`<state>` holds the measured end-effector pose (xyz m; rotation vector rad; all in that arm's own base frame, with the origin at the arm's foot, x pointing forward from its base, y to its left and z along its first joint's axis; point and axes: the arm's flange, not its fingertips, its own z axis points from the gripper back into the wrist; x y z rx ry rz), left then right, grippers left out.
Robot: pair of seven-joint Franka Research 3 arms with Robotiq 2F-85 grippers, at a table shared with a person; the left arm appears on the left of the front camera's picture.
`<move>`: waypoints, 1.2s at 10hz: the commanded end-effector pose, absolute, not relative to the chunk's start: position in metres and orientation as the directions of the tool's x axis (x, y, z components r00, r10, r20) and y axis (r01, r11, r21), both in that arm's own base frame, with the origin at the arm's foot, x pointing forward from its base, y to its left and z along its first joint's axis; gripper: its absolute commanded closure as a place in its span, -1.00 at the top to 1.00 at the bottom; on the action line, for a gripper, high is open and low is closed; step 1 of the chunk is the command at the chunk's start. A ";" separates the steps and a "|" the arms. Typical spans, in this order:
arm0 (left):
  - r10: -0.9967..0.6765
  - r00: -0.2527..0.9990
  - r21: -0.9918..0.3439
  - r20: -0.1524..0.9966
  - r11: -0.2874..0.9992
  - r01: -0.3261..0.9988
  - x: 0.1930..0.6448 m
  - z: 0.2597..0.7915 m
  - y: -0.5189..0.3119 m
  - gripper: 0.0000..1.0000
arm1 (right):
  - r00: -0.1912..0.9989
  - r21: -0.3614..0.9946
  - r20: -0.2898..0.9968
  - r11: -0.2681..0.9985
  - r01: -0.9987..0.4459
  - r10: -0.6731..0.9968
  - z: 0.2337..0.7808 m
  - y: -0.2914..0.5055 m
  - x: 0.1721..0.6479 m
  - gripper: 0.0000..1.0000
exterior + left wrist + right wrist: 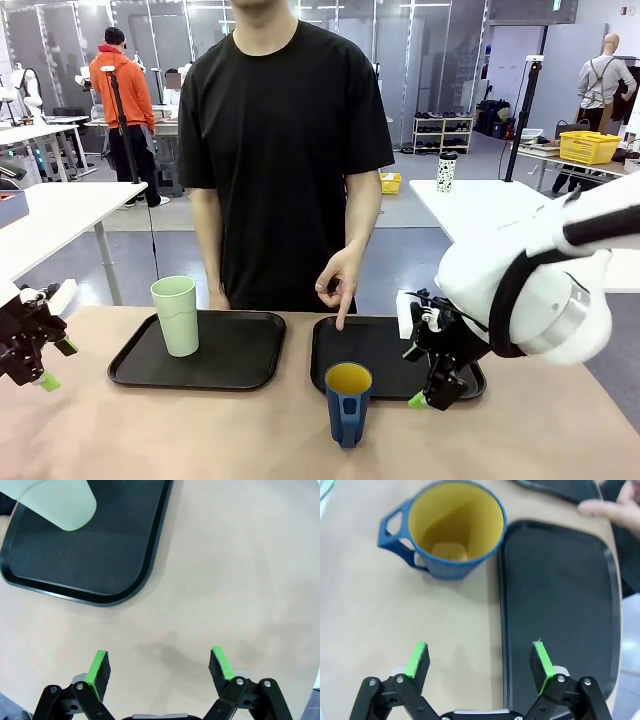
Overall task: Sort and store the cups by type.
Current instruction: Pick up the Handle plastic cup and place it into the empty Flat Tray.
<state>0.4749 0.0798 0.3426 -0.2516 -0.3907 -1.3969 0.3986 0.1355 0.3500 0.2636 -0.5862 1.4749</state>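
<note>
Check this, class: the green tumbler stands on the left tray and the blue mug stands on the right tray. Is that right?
No. The blue mug stands on the table beside the right tray, not on it, as the right wrist view shows. The green tumbler does stand on the left tray.

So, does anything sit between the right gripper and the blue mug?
Nothing visible. The right gripper is open, with only bare table between it and the blue mug, which stands upright beside the black tray.
</note>
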 end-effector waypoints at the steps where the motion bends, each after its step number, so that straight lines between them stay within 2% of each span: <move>1: -0.904 0.108 0.056 0.414 0.143 0.988 0.473 0.342 0.081 1.00 | -0.106 -0.200 0.653 0.036 -0.979 0.750 0.305 0.118 0.403 1.00; 5: -0.904 0.108 0.056 0.414 0.143 0.988 0.473 0.342 0.081 1.00 | -0.130 -0.183 0.840 0.049 -0.982 0.527 0.266 0.107 0.405 1.00; 10: -0.904 0.108 0.056 0.414 0.143 0.988 0.473 0.342 0.081 1.00 | -0.103 -0.151 0.932 0.115 -0.982 0.348 0.229 0.106 0.408 1.00; 11: -0.904 0.108 0.056 0.414 0.143 0.988 0.473 0.342 0.081 1.00 | -0.090 -0.143 0.930 0.125 -0.982 0.356 0.227 0.106 0.408 1.00; 12: -0.904 0.108 0.056 0.414 0.143 0.988 0.473 0.342 0.081 1.00 | -0.058 -0.099 0.922 0.090 -0.991 0.383 0.269 0.104 0.410 1.00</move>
